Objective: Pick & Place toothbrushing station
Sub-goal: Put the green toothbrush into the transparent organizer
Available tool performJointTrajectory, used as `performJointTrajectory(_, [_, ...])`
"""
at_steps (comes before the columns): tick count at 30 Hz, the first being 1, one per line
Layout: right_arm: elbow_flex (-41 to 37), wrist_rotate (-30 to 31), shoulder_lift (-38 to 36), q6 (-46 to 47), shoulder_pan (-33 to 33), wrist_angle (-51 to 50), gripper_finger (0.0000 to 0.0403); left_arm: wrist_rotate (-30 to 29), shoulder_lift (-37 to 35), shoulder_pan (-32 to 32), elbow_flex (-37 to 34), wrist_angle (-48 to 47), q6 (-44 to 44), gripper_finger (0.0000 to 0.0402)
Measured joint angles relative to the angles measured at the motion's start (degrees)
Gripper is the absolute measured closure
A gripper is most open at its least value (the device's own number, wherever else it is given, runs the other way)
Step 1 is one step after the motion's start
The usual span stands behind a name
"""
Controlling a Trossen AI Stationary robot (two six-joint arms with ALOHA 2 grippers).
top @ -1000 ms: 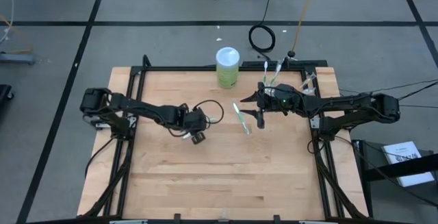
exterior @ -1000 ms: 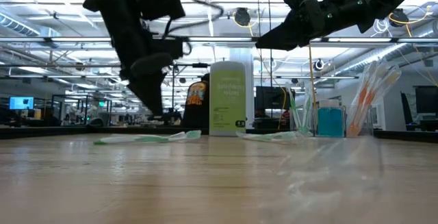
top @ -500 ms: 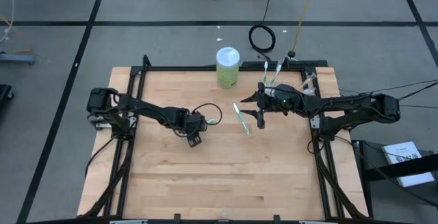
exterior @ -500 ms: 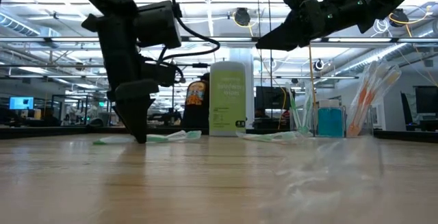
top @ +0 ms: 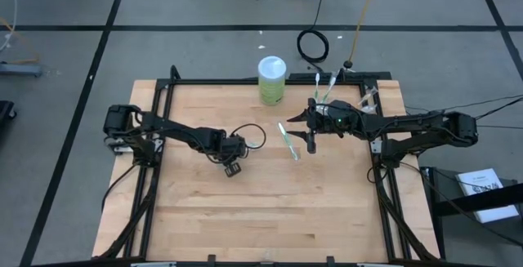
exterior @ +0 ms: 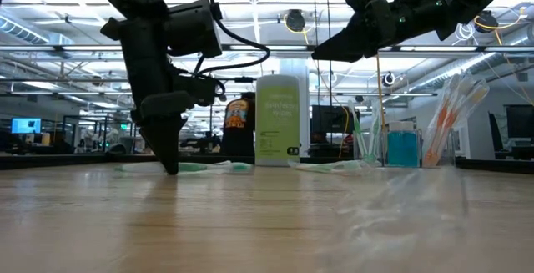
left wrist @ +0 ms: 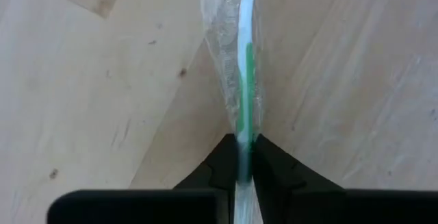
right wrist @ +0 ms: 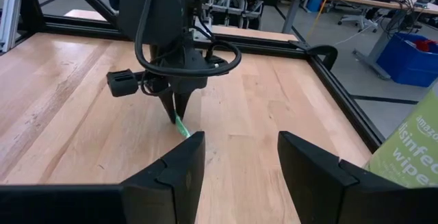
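Observation:
A green-white toothbrush (top: 252, 144) in a clear wrapper lies on the wooden table left of centre. My left gripper (top: 235, 157) points down at it and is shut on it; the low view shows its tips at the tabletop (exterior: 172, 169). A second green-white toothbrush (top: 288, 140) lies flat at the table's centre. My right gripper (top: 307, 125) hangs open above the table just right of that brush, with nothing between its fingers (right wrist: 236, 161). A clear cup (top: 328, 87) with upright toothbrushes stands at the far right. My left gripper pinches the wrapped toothbrush's green-and-white handle (left wrist: 245, 133) between its two fingers, which come from above and lie across the brush. The brush (exterior: 209, 167) lies along the table on both sides of the fingers, not lifted.
A lime-green cylinder with a white lid (top: 271, 79) stands at the far edge, centre. A clear bag of orange-white toothbrushes (exterior: 450, 123) and a teal item (exterior: 402, 149) stand at the far right. A black frame (top: 245, 82) borders the table. The near half is bare wood.
My left gripper has gone down to the tabletop, tipping steeper, and its tips now stand on the toothbrush left of centre. The brush has stayed lying on the table.

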Motion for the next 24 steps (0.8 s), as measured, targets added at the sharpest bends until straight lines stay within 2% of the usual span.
performJointTrajectory(5, [-0.02, 2.20, -0.26, 0.33, 0.01, -0.36, 0.0227, -2.93, -3.32, 0.09, -0.41, 1.41, 1.60, 0.0378])
performJointTrajectory(11, [0.00, 13.51, -2.02, 2.03, 0.01, -4.55, 0.0227, -8.98, -12.84, 0.06, -0.28, 6.95, 7.75, 0.0379])
performJointTrajectory(14, [0.00, 16.08, -2.21, 3.28, -0.04, -5.38, 0.0227, -11.08, -16.97, 0.25, -0.26, 14.02, 14.35, 0.0379])
performJointTrajectory(16, [-0.02, 16.02, -2.07, 3.91, -0.09, -5.48, 0.0227, -10.56, -17.97, 0.96, -0.23, 20.05, 19.70, 0.0379])
performJointTrajectory(21, [-0.07, 15.73, -1.44, 3.28, -0.28, -2.83, 0.0226, -2.21, -16.79, 4.62, -0.10, 35.06, 29.00, 0.0379])
performJointTrajectory(24, [-0.04, 11.08, -1.50, 3.34, -0.32, 0.68, 0.0218, 1.90, -14.92, 7.00, -0.15, 40.92, 32.55, 0.0379])
